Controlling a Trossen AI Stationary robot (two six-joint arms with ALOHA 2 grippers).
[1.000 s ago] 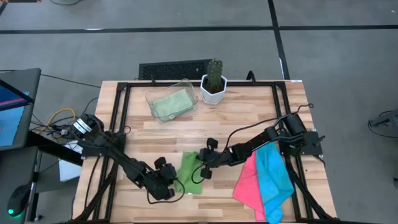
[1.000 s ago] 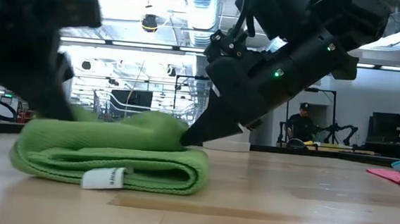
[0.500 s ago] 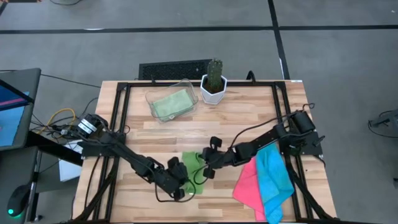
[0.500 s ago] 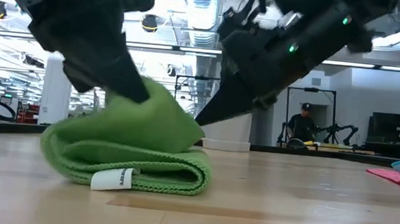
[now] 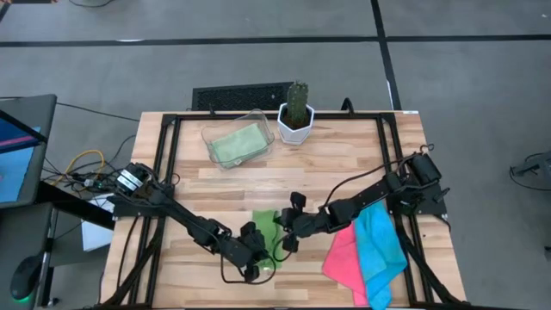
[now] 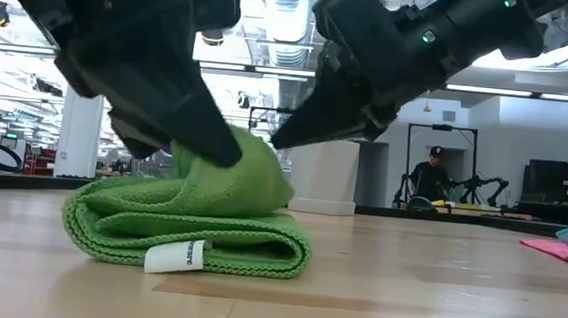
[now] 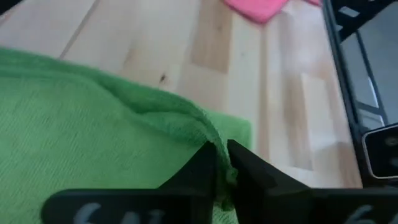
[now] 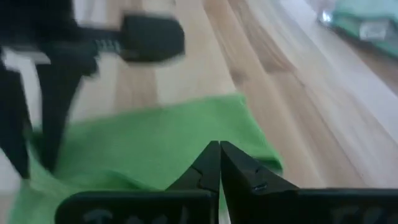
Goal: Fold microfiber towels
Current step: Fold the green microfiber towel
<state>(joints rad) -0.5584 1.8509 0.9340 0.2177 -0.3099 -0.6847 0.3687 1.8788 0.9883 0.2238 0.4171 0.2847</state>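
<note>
High view: green towel [image 5: 265, 226] between both tools.

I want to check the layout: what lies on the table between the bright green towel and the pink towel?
Bare wood, seen in the high view, between the bright green towel and the pink towel; only the right arm crosses above.

From above, we are seeing the left gripper [image 5: 258, 255] and right gripper [image 5: 286, 232] covering much of the bright green towel [image 5: 266, 226], so its outline is not showing whole. In the low view, both arms are running off the top edge. In the right wrist view, the tray [image 8: 367, 22] is blurring out and getting cut by the edge. The person [image 6: 429, 175] beyond the bench is too small to tell much about.
</note>
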